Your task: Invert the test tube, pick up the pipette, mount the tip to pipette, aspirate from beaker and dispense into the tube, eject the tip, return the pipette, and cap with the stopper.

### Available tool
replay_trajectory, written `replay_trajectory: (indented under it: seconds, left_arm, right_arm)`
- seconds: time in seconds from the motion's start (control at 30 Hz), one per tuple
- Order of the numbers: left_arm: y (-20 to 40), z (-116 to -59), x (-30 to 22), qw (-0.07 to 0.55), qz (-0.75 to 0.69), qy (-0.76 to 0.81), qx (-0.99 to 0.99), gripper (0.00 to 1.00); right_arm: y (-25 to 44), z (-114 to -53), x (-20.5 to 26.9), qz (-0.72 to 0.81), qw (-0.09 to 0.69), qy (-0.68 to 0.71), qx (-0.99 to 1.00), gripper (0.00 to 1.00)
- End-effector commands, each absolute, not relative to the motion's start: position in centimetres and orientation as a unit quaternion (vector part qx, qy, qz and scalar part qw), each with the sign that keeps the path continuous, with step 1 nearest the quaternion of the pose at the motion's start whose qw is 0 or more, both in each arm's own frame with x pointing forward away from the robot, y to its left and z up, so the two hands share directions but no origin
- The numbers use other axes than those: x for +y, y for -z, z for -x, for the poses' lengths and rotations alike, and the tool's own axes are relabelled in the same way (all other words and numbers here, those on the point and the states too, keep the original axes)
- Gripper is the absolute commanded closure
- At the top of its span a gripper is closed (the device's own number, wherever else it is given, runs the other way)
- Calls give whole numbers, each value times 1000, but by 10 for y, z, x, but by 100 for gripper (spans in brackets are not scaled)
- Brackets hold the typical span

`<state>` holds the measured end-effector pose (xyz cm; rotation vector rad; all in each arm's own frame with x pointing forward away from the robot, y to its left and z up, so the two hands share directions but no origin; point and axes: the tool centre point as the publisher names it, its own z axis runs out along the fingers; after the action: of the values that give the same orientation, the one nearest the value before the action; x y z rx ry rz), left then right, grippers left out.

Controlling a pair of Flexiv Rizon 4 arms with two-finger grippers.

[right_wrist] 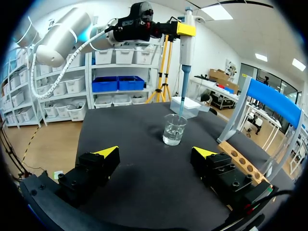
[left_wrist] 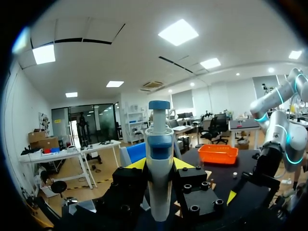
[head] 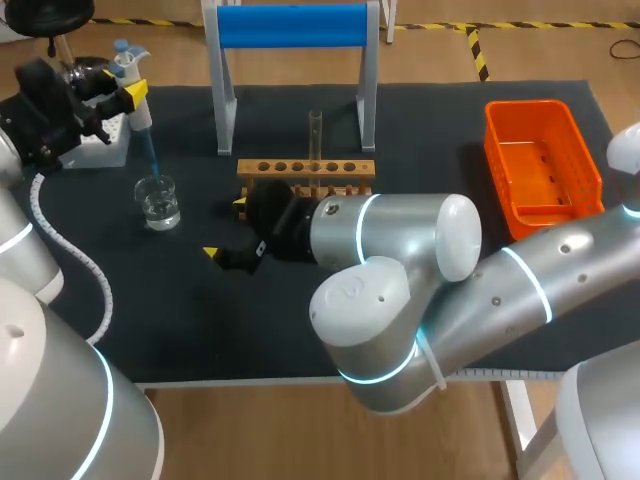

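My left gripper (head: 128,88) is shut on the white and blue pipette (head: 135,70), held upright above the glass beaker (head: 158,200). The pipette's blue tip (head: 150,160) reaches down to the beaker's mouth, above the clear liquid. In the left wrist view the pipette (left_wrist: 159,163) stands between the yellow tips of that gripper (left_wrist: 160,166). My right arm crosses the middle of the table. Its gripper (head: 226,230) hangs open and empty just right of the beaker (right_wrist: 173,129), which lies ahead of its fingers (right_wrist: 108,151). A glass test tube (head: 315,135) stands upright in the wooden rack (head: 305,170).
A white tip box (head: 100,145) sits at the back left behind the beaker. A blue-topped frame (head: 290,25) stands behind the rack. An orange basket (head: 540,165) is at the far right. My right arm covers the mat's centre.
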<state>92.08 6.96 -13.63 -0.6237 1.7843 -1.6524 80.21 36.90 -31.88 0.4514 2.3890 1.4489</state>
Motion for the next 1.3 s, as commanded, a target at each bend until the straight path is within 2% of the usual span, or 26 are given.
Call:
replay_trajectory:
  seconds: [0.03,1.3]
  left_arm:
    - [141,-922,70,312,235,626,675,100]
    - [178,-918,69,324,219,618,682,100]
  right_arm:
    - [317,-802,368,-157,154,-504,835,0]
    - [317,-802,368,-157,154,-504,835,0]
